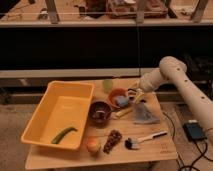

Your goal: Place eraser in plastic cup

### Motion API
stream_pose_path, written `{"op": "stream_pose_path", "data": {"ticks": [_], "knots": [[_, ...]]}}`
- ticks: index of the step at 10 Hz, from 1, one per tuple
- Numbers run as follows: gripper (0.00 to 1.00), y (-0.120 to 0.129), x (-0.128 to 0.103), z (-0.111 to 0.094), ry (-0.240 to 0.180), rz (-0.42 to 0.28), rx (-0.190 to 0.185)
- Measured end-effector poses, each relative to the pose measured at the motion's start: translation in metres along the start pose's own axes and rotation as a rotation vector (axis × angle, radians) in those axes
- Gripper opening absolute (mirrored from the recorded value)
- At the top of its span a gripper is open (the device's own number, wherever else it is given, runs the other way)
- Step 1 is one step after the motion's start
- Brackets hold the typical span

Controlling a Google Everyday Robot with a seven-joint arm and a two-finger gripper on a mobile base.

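The plastic cup (108, 85) is small, pale yellow-green, and stands at the table's far edge, just left of the orange bowl (118, 96). My gripper (133, 95) hangs at the end of the white arm (167, 70), over the right rim of the orange bowl and to the right of the cup. I see no dark striped eraser on the table. Whether it is in the gripper cannot be told.
A large yellow tray (50, 122) holding a green pepper (64, 134) fills the left. Also there: a dark brown bowl (100, 112), a grey-blue pouch (144, 115), a white-handled brush (145, 138), a dark brown cluster (113, 141), and an orange fruit (92, 145).
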Motion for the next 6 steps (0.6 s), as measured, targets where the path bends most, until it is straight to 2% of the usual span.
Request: {"op": "stream_pose_path", "data": {"ticks": [2, 4, 6], "knots": [[0.18, -0.021, -0.011, 0.004, 0.081, -0.026, 0.001], [0.18, -0.033, -0.024, 0.008, 0.144, -0.056, -0.005], [0.18, -0.047, -0.032, 0.017, 0.162, -0.068, -0.019]]}}
